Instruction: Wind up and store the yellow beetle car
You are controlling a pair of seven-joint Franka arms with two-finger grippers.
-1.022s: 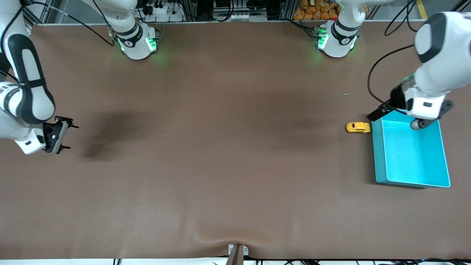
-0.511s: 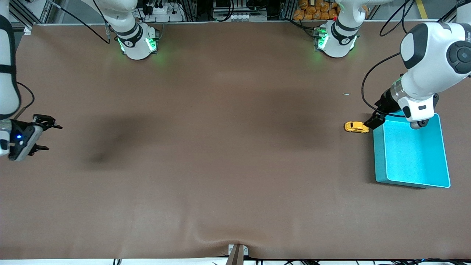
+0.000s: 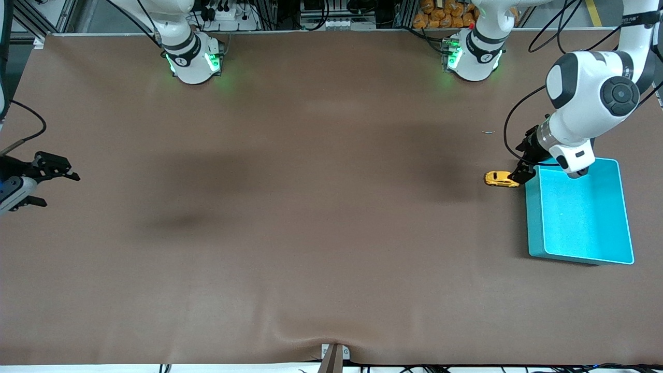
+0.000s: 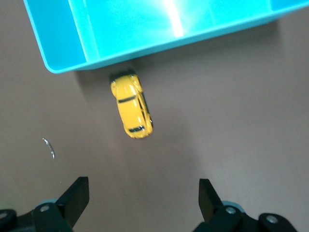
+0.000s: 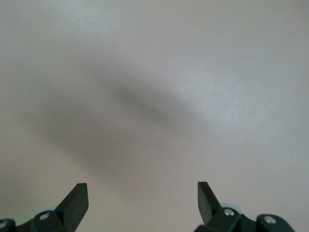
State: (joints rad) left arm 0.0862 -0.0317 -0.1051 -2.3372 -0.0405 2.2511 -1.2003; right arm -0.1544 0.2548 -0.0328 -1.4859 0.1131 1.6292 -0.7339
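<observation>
The yellow beetle car (image 3: 500,178) stands on the brown table beside the turquoise bin (image 3: 579,256), at the bin's corner toward the right arm's end. In the left wrist view the car (image 4: 131,106) lies just off the bin's corner (image 4: 58,34). My left gripper (image 3: 523,158) hangs open and empty above the car and the bin's corner; its jaws (image 4: 144,193) stand wide apart with the car ahead of them. My right gripper (image 3: 62,191) is open and empty over bare table at the right arm's end (image 5: 142,193).
A tiny bit of wire (image 3: 488,132) lies on the table, farther from the front camera than the car; it also shows in the left wrist view (image 4: 48,147). The two arm bases (image 3: 191,57) (image 3: 474,54) stand along the table's back edge.
My left gripper has swung from over the bin's corner to above the car. My right gripper has drawn back toward the table's edge at the right arm's end. The car has barely moved.
</observation>
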